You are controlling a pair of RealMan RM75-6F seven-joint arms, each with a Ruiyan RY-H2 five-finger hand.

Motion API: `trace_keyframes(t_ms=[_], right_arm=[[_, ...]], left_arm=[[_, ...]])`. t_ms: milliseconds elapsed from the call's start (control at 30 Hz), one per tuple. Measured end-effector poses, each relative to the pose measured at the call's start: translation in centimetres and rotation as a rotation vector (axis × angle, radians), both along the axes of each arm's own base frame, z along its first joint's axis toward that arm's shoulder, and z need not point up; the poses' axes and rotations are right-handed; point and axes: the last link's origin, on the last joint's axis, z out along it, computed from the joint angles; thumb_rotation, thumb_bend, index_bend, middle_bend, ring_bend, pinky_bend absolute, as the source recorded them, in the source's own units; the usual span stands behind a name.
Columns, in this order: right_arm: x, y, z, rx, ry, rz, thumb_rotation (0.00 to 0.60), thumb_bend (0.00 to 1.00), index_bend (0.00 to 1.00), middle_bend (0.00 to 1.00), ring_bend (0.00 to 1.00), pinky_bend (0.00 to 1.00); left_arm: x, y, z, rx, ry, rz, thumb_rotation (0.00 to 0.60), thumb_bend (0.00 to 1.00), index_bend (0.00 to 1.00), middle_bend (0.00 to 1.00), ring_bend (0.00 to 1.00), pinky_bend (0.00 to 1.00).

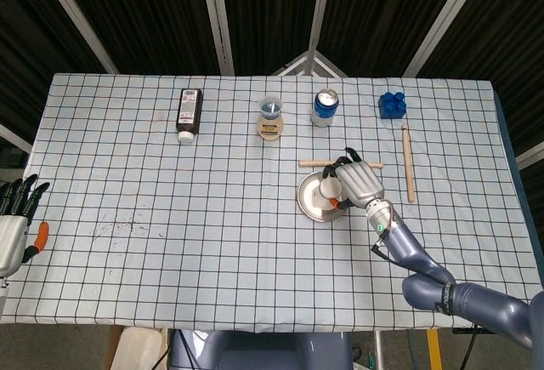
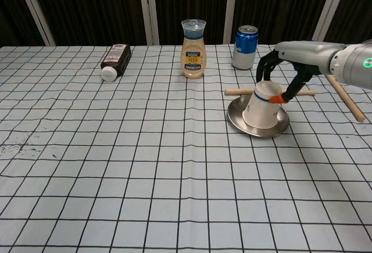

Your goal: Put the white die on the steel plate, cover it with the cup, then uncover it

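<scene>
Chest view: unreadable label, white-capped bottle (image 2: 194,49)

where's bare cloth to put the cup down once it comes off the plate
Open cloth lies in front of the steel plate and left of it, below the dark bottle. It is crowded behind and right: wooden dowels, blue can, right hand holding the inverted white paper cup.

Table count: one steel plate (image 2: 235,115); one white paper cup (image 2: 263,106), upside down on it; one dark bottle (image 2: 114,61), lying flat; one beige bottle (image 2: 193,49), upright; one blue can (image 2: 245,47); two wooden sticks (image 1: 408,162) (image 2: 241,91); one blue block (image 1: 391,104). Die unseen.
</scene>
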Motion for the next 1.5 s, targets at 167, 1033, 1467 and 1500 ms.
trace_keyframes(t_ms=[167, 1033, 1467, 1500], right_arm=[[-1.3, 0.4, 1.2, -0.014, 0.014, -0.021, 0.600, 0.37, 0.47, 0.47, 0.22, 0.00], [0.0, 2.6, -0.5, 0.049, -0.031, 0.025, 0.600, 0.37, 0.47, 0.47, 0.22, 0.00], [0.2, 0.2, -0.8, 0.030, -0.048, -0.018, 0.600, 0.37, 0.47, 0.47, 0.22, 0.00], [0.1, 0.0, -0.7, 0.026, -0.053, -0.023, 0.600, 0.37, 0.47, 0.47, 0.22, 0.00]], left_arm=[[0.0, 0.0, -0.1, -0.002, 0.002, 0.000, 0.600, 0.71, 0.10, 0.00, 0.00, 0.00], [0.1, 0.1, -0.4, -0.011, 0.011, -0.001, 0.600, 0.71, 0.10, 0.00, 0.00, 0.00], [0.1, 0.2, -0.5, -0.012, 0.015, -0.001, 0.600, 0.71, 0.10, 0.00, 0.00, 0.00], [0.1, 0.2, -0.6, -0.013, 0.016, -0.001, 0.600, 0.71, 0.10, 0.00, 0.00, 0.00]])
